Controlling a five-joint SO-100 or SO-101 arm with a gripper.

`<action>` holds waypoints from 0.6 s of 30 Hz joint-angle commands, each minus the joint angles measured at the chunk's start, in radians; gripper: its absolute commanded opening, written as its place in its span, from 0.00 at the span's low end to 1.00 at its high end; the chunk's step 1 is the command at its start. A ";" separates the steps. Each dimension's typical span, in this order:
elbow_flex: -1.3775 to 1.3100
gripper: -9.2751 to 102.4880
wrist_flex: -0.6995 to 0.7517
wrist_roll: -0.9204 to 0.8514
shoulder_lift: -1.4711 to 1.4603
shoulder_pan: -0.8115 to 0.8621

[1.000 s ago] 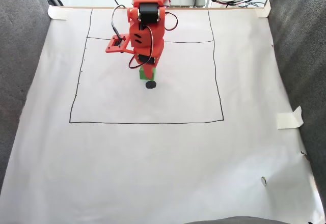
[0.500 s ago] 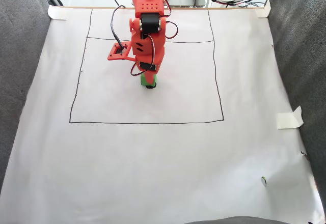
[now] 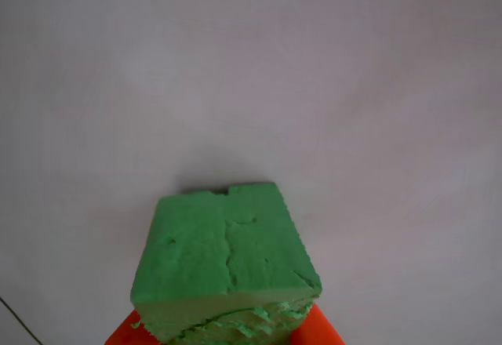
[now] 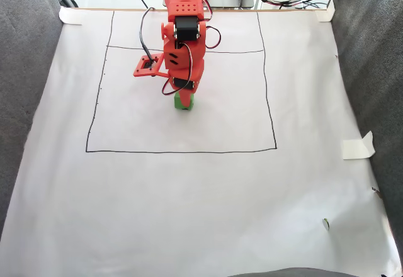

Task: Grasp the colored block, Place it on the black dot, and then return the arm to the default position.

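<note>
gripper point(image 4: 184, 98): one, orange, pinched onto the block, reaching in from the far side
colored block point(image 3: 225, 263): one green cube, held low over the white paper point(image 4: 201, 195), inside the one drawn square point(image 4: 271, 101)
tape pieces point(image 4: 357, 146): three, one at the right edge and one at each far corner of the paper

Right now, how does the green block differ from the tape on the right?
The block is bright green, the tape off-white. The block is a chunky cube; the tape is a thin curled strip. The block sits inside the drawn square, the tape outside it.
</note>
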 commanded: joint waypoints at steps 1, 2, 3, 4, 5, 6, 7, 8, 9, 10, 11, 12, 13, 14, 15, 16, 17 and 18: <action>-0.041 0.08 -0.015 0.002 0.029 -0.014; -0.041 0.08 -0.015 0.002 0.026 -0.015; -0.041 0.08 -0.015 0.002 0.023 -0.015; -0.041 0.08 -0.015 0.002 0.018 -0.015; -0.041 0.08 -0.015 0.000 0.014 -0.017; -0.041 0.08 -0.015 -0.003 0.009 -0.017; -0.041 0.08 -0.015 -0.003 0.006 -0.017; -0.040 0.08 -0.015 -0.005 0.005 -0.017; -0.037 0.08 -0.015 -0.005 0.005 -0.017; -0.032 0.08 -0.015 -0.005 0.005 -0.017; -0.032 0.08 -0.015 -0.005 0.006 -0.017; -0.032 0.08 -0.012 -0.002 0.008 -0.017; -0.031 0.08 -0.009 -0.002 0.009 -0.017; -0.031 0.08 -0.006 -0.003 0.012 -0.018; -0.031 0.09 -0.003 -0.005 0.015 -0.018; -0.029 0.12 0.000 -0.008 0.017 -0.020; -0.026 0.14 0.005 -0.012 0.020 -0.021; -0.025 0.16 0.008 -0.015 0.025 -0.023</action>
